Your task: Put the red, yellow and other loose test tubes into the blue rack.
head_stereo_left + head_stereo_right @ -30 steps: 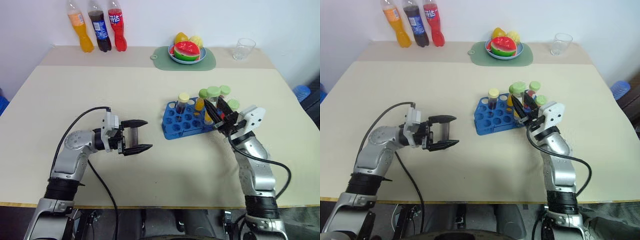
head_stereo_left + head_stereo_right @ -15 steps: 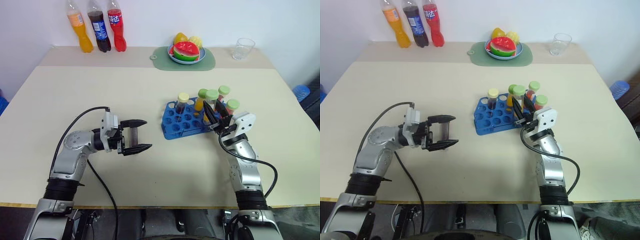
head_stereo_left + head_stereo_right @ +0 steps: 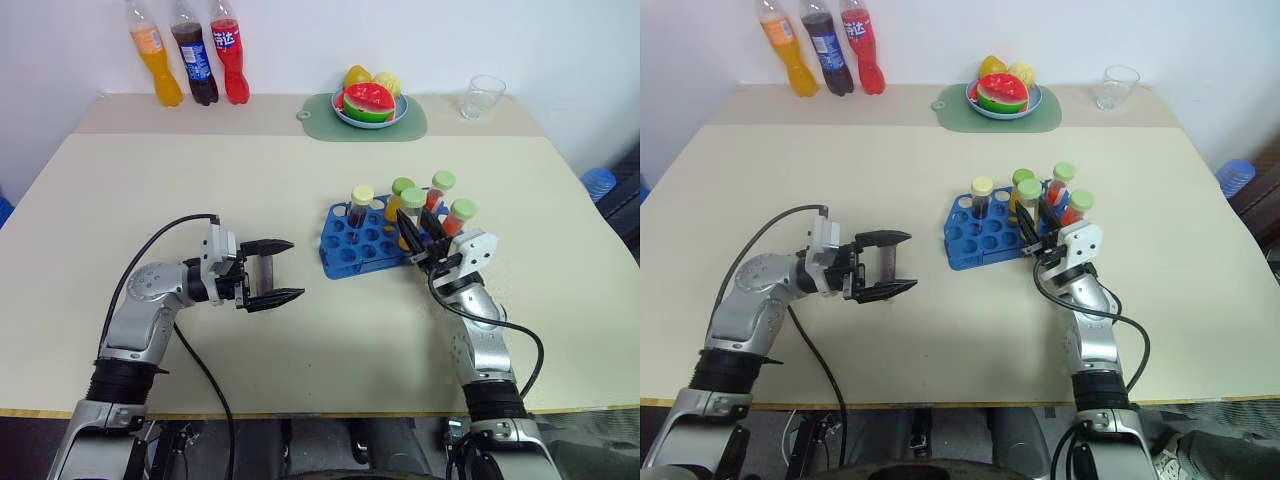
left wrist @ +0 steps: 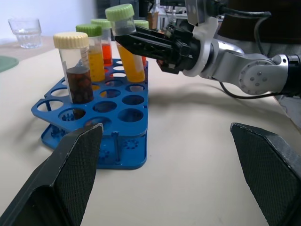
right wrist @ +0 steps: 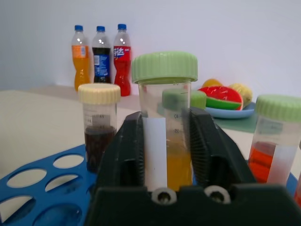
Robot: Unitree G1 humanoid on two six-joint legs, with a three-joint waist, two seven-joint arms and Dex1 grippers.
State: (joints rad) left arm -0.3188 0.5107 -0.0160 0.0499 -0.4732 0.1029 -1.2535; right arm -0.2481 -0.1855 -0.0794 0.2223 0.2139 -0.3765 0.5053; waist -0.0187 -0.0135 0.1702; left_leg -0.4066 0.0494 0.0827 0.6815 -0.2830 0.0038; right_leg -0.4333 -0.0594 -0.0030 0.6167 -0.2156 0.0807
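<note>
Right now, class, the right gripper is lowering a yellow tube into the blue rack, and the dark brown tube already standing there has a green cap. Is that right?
Not quite: the dark brown tube has a cream cap, not green, as the left wrist view shows. The rest holds: the right gripper has the yellow tube between its fingers at the blue rack.

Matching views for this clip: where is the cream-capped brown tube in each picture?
Left eye view: brown tube stands in the rack's left part, apart from the green-capped tubes.
Right eye view: brown tube, same spot.
Left wrist view: brown tube, nearest of the standing tubes.
Right wrist view: brown tube, beside the yellow tube, in front of the bottles.
Shared landmark: the rack.
</note>
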